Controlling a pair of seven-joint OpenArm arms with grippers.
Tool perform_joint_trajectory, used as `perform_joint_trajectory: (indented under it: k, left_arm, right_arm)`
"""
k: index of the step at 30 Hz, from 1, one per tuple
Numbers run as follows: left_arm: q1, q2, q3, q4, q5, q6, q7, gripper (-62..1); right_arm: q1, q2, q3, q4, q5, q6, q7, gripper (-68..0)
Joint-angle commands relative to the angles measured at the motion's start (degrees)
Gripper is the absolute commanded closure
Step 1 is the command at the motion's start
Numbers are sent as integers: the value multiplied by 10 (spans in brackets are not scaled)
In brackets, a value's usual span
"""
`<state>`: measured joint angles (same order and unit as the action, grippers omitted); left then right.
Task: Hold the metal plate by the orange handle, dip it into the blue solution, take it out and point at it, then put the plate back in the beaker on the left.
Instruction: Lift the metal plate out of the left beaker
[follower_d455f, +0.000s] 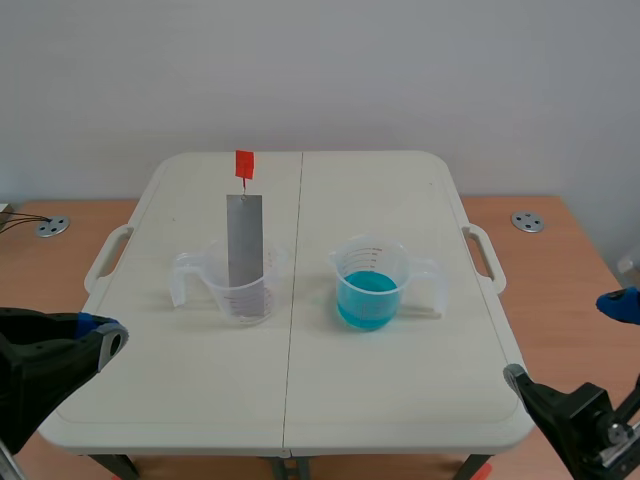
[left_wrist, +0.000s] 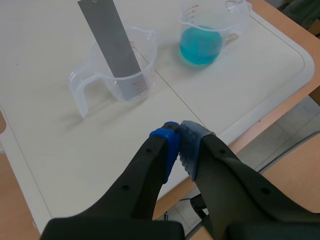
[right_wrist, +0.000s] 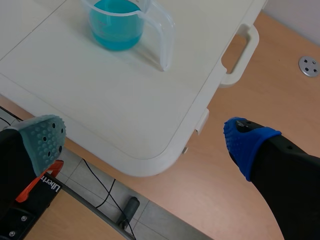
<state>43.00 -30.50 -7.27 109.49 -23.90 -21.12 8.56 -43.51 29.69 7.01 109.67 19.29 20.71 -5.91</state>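
A grey metal plate with an orange handle on top stands upright in the clear left beaker. To its right a second clear beaker holds blue solution. In the left wrist view the plate and its beaker lie well ahead of my left gripper, which is shut on nothing; the blue beaker is farther off. My right gripper is open over the table's near right corner, with the blue beaker far ahead. The handle is out of both wrist views.
The white folding table has carry handles on both sides and stands on a wooden tabletop. Round metal plates lie beside it. A seam runs down the table's middle between the beakers.
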Motion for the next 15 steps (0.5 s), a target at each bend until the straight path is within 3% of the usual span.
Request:
perform_joint_trajectory:
  k: [1,11,15]
  left_arm:
    - [0,0,2,3,-5,0,-8,-14]
    - [61,0,2,3,14,4,-8,-14]
    - [114,0,2,2,53,4,-7,-14]
  right_arm:
    - [7,1,1,6,2,-1,7,-663]
    - [7,1,1,6,2,-1,7,-663]
    - [7,1,1,6,2,-1,7,-663]
